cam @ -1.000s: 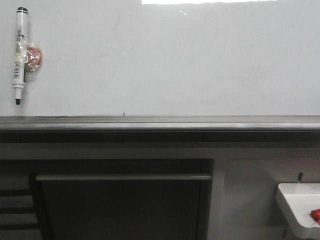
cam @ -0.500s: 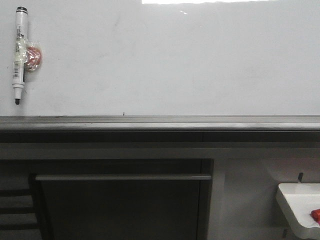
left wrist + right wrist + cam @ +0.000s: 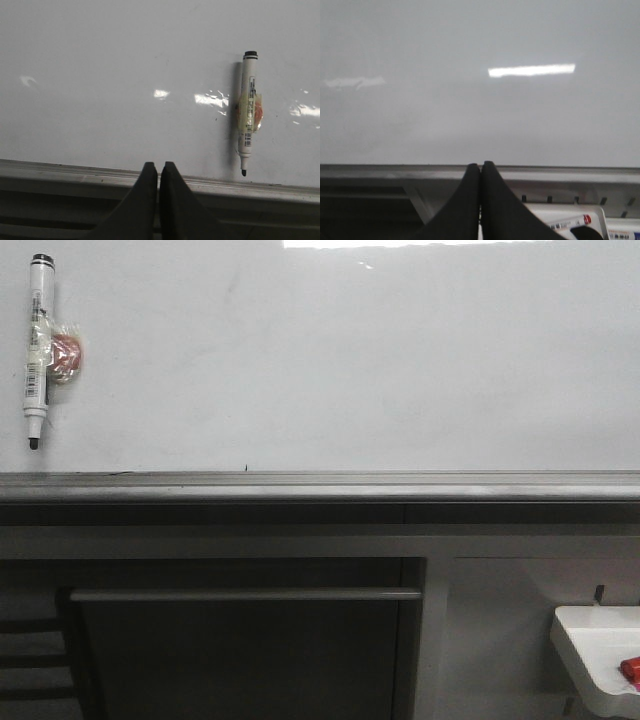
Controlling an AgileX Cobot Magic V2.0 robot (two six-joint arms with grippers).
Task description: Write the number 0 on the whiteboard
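The whiteboard fills the upper half of the front view, plain white with faint smudges; no number 0 shows on it. A white marker pen with a black tip pointing down hangs on the board at the far left, taped to a reddish magnet. The pen also shows in the left wrist view. My left gripper is shut and empty, in front of the ledge, to the pen's left. My right gripper is shut and empty, facing bare board. Neither gripper shows in the front view.
A grey metal ledge runs under the board. Below it are a dark cabinet with a horizontal bar. A small white tray with a red item hangs at the lower right; it also shows in the right wrist view.
The front view has barely changed; the tray and the pen are where they were. Nothing was taken hold of or let go.
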